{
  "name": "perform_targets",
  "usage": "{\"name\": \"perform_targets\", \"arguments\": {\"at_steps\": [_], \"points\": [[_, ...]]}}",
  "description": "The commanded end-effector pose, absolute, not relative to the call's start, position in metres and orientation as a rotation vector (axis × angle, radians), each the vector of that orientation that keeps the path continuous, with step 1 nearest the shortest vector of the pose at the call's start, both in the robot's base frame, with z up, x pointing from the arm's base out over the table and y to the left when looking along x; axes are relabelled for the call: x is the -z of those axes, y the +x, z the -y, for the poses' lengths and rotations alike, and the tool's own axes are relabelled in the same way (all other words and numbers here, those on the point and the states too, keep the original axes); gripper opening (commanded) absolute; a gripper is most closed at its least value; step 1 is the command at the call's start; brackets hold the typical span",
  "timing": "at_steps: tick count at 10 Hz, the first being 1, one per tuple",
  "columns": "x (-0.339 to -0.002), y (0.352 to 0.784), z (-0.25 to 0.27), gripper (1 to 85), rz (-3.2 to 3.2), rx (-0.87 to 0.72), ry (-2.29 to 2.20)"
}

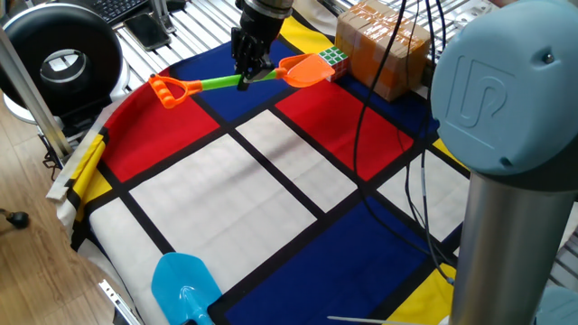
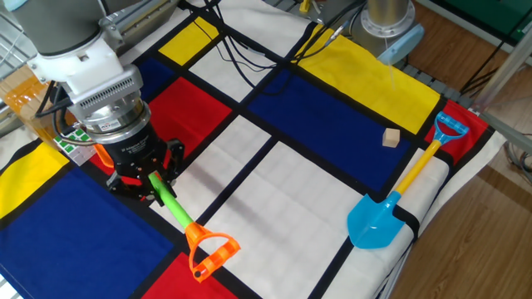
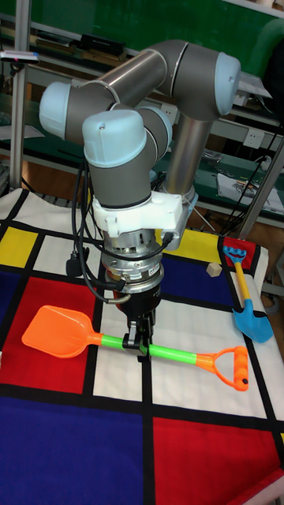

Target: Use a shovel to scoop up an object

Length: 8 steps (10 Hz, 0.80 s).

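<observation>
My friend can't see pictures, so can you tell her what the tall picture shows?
A big grey robot arm's tool is shut on the lime-green shaft of an orange-bladed plastic toy shovel, holding it level just above a cloth of red, blue, yellow and white rectangles. A light-blue toy shovel and a small tan block lie behind on the right.
</observation>
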<state>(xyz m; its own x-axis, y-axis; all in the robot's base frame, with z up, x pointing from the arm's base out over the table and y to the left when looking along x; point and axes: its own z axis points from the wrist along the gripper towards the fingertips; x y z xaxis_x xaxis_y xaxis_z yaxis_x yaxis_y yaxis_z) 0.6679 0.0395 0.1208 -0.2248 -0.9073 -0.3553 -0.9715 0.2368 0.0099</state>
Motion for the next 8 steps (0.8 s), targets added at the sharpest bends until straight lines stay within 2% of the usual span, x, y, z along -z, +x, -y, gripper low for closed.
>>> {"name": "perform_targets", "arguments": {"at_steps": [1,5,8], "points": [[-0.124,0.669,-0.043,1.0,-2.227,-0.349,-1.74],[-0.129,0.673,-0.061,1.0,-2.154,-0.395,-1.746],[-0.122,0.693,-0.07,1.0,-2.058,-0.414,-1.781]]}}
